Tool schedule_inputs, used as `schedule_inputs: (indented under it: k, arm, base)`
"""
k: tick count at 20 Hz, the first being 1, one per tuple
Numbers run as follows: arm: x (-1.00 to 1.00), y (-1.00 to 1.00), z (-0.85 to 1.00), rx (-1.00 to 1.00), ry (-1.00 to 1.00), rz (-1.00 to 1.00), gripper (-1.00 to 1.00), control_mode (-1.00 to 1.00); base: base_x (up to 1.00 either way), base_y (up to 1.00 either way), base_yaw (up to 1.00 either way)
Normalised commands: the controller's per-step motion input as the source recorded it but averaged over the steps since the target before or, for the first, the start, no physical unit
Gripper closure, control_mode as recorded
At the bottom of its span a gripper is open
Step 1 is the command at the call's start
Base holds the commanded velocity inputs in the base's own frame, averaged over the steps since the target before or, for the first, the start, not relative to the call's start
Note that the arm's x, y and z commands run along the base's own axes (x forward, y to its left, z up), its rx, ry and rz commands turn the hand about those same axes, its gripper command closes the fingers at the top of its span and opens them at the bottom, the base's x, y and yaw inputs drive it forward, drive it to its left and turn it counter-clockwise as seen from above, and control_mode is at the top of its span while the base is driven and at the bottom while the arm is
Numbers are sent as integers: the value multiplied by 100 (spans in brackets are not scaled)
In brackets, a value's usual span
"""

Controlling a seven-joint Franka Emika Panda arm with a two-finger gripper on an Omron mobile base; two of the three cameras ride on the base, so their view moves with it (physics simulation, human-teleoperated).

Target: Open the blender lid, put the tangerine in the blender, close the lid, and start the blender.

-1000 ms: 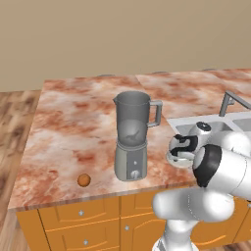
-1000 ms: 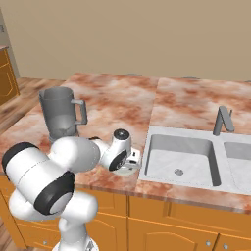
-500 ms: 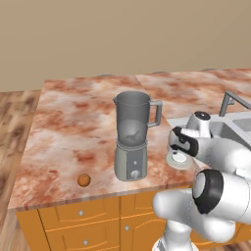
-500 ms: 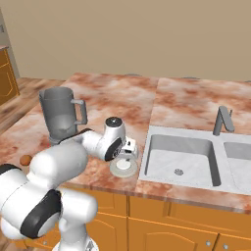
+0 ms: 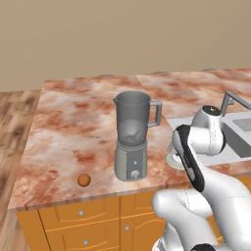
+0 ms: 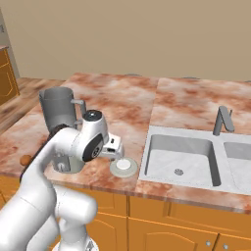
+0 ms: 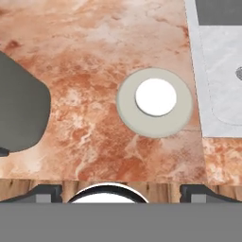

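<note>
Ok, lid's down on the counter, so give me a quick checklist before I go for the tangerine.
1. Lid off the jar, lying flat on the counter beside the sink: ok.
2. Blender jar open at the top: ok.
3. Gripper empty, fingertips spread, clear of the lid: ok.
4. Tangerine on the counter near the front edge, left of the blender base: ok.
5. Straight path to the tangerine: not ok, the blender stands between.
6. Jar empty: cannot tell.

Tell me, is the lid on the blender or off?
Off. The blender lid lies flat on the counter beside the sink, and the blender jar's top is open.
</note>
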Motion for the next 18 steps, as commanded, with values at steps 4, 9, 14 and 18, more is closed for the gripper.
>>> schedule_inputs:
  k: [4, 9, 14, 18]
  arm:
    - [-58, 77, 46, 0, 4, 0, -100, -100]
    - [-32, 96, 22, 0, 4, 0, -100, -100]
    - [-3, 100, 4, -5, 5, 0, -100, -100]
    - [0, 100, 0, -6, 9, 1, -100, -100]
  base:
    - [0, 0, 0]
    - [0, 0, 0]
    - [0, 0, 0]
    - [0, 0, 0]
